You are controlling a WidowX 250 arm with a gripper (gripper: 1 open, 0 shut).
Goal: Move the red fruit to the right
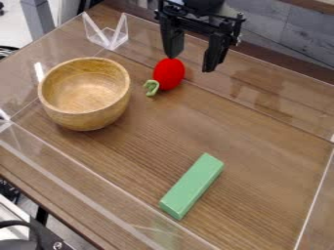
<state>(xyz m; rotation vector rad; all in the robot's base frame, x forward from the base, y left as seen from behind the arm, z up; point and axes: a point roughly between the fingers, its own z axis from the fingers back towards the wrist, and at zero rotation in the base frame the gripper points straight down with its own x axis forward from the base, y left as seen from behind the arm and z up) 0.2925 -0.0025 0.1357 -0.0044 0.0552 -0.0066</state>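
Top centre, your gripper (pixel 193 54) hangs with jaws wide, empty, just above the red fruit (pixel 167 71) beside the wooden bowl (pixel 85 93).

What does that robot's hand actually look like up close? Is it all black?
Yes, as far as the picture shows. The hand is matte black: a blocky body at the top with two straight, slab-like fingers below it. No markings or cables are clear enough to make out.

Red fruit (pixel 169 72): small, matte, roundish, strawberry-like. It is laid on its side on the wooden surface, green leafy cap pointed lower left. It is positioned toward the back, near the middle, and is not gripped.
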